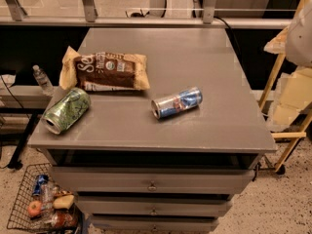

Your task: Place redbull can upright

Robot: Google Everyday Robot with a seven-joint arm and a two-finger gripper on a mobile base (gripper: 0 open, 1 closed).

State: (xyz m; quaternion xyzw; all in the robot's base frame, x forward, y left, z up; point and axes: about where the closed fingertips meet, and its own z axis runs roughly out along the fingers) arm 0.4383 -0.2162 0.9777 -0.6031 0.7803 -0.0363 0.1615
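The redbull can (176,103) is slim, blue and silver with small red marks. It lies on its side near the middle of the grey cabinet top (195,57), its silver top pointing to the front left. My gripper is in view at the right edge. A white rounded part (300,35), perhaps my arm, also shows at the upper right edge, well away from the can.
A wider green patterned can (66,110) lies on its side at the front left corner. A brown snack bag (104,70) lies behind it. Drawers (152,184) sit below the top. A wire basket (41,206) stands on the floor left, a yellow frame (287,96) right.
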